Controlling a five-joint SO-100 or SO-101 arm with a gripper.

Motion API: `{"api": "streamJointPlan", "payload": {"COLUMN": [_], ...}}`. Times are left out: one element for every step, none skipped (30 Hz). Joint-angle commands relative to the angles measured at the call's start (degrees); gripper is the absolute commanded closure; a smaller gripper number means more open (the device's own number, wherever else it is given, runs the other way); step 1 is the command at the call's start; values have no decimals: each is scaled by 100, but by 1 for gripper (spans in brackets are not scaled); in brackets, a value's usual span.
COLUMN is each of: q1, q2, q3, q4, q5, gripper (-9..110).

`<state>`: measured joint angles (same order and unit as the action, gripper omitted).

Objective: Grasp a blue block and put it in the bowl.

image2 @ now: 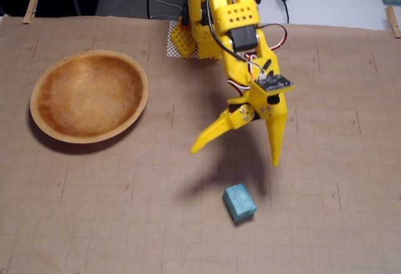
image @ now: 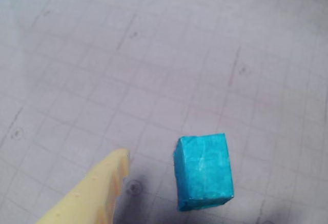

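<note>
Fixed view, near to far: blue block (image2: 239,202) lying free on the gridded paper mat (image2: 125,224) at lower centre, yellow gripper (image2: 235,153) above it with jaws spread wide and empty, wooden bowl (image2: 37,120) at upper left.

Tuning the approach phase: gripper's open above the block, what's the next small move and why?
Probably lower straight down, jaws kept open. In the fixed view the gripper hangs spread wide above the blue block, which lies free on the mat, touched by neither finger. The bowl is empty, so the grasp comes first.
</note>
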<state>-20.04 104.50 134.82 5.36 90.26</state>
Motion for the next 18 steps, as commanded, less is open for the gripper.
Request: {"api": "streamJointPlan", "payload": {"q1": [53, 53, 53, 53, 53, 53, 53, 53, 53, 53, 53, 53, 53, 62, 62, 62, 70, 70], "q2": [-141, -246, -404, -545, -694, -800, -905, -1028, -1125, -1230, -1327, -1441, -1591, -1740, -1881, -2030, -2153, -2250], "q3": [-360, -360, -360, -360, -360, -360, -360, -360, -360, -360, -360, -360, -360, -369, -378, -378, -378, -378], "q4": [-387, -475, -580, -668, -747, -844, -940, -1046, -1143, -1230, -1327, -1415, -1529, -1644, -1775, -1942, -2092, -2241], "q5": [-44, -44, -44, -44, -44, -35, -35, -35, -35, -35, -35, -35, -35, -26, -9, 18, 35, 44], "gripper": [36, 36, 36, 36, 36, 36, 36, 36, 36, 36, 36, 36, 36, 36, 36, 36, 36, 36]}}
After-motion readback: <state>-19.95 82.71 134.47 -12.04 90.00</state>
